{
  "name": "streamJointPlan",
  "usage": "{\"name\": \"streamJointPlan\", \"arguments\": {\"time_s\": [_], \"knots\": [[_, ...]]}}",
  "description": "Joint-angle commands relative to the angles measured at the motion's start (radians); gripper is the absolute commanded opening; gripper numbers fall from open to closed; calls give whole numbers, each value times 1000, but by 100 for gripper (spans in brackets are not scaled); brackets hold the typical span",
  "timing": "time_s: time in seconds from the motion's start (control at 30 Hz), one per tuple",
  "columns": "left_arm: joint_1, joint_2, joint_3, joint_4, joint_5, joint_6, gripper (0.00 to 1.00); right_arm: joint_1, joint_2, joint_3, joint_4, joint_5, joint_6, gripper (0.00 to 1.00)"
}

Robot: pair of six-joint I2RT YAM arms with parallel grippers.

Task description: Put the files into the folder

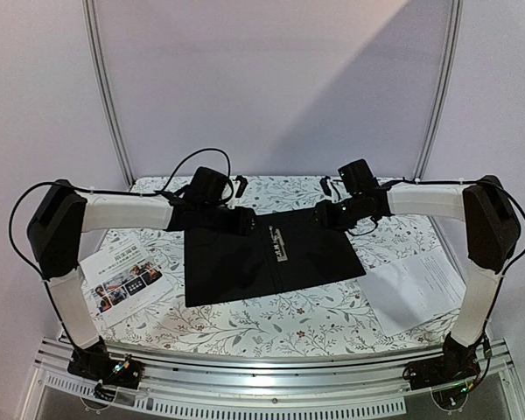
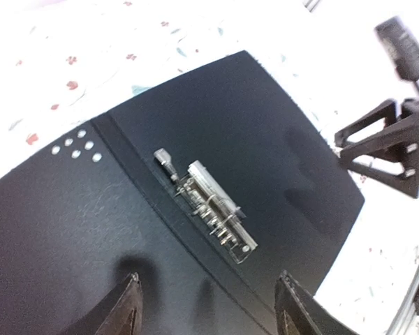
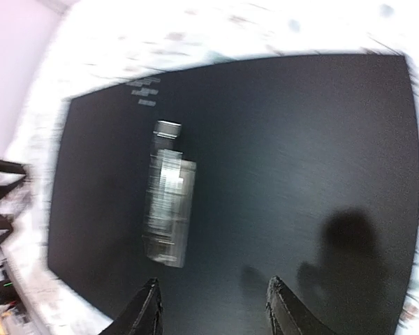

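While both arms are reaching out over the far edge of the folder (image 1: 245,262), it is lying open in the middle of the flowered tablecloth (image 1: 289,319), black inside facing up, with its metal clip (image 1: 278,243) running along the spine.

The files are waiting on either side of it, both outside it. A leaflet (image 1: 122,276) with colour photos is lying to the folder's left, and a white sheet (image 1: 416,280) of fine print is lying to its right, close to the edge.

The left gripper (image 2: 209,315) is hanging over the folder's inside with its fingers spread and nothing between them. The right gripper (image 3: 216,310) is doing the same from the other side, fingers parted and empty.

I am guessing the sheets are light, thin and limp. Lying flat on the cloth, they are offering no edge to pinch, so a corner or the side nearest the folder looks like the best hold. The leaflet looks glossy and may be slippery. Either sheet will likely droop and crease if lifted by one point. The folder looks stiff and heavier, and probably needs no lifting.

As for writing, the leaflet is carrying a printed heading above its photos, too small for me to read. The white sheet's text is also illegible, and I am seeing no brand or label on the folder's inside, only a cluster of small pale dots (image 2: 77,146) beside the spine.
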Motion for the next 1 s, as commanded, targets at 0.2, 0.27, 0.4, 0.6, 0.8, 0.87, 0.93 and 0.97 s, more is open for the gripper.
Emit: {"name": "streamJointPlan", "arguments": {"time_s": [0.2, 0.27, 0.4, 0.6, 0.8, 0.87, 0.93, 0.97], "knots": [[-102, 171, 223, -190, -177, -34, 72, -60, -29, -97, -84, 122, -14, 50], [-125, 210, 261, -228, -215, -49, 74, -66, -36, -120, -75, 122, -10, 51], [-149, 289, 332, -304, -226, -64, 71, -83, -55, -151, -71, 119, -9, 51], [-158, 321, 327, -286, -189, -72, 62, -96, -67, -167, -67, 113, -13, 51], [-158, 360, 351, -281, -166, -75, 57, -102, -64, -169, -58, 101, -8, 51], [-158, 379, 371, -293, -163, -74, 55, -103, -61, -170, -59, 99, -7, 51], [-158, 393, 382, -301, -159, -74, 53, -105, -61, -170, -59, 98, -7, 51], [-158, 396, 382, -303, -161, -76, 52, -105, -62, -171, -59, 97, -7, 51]]}}
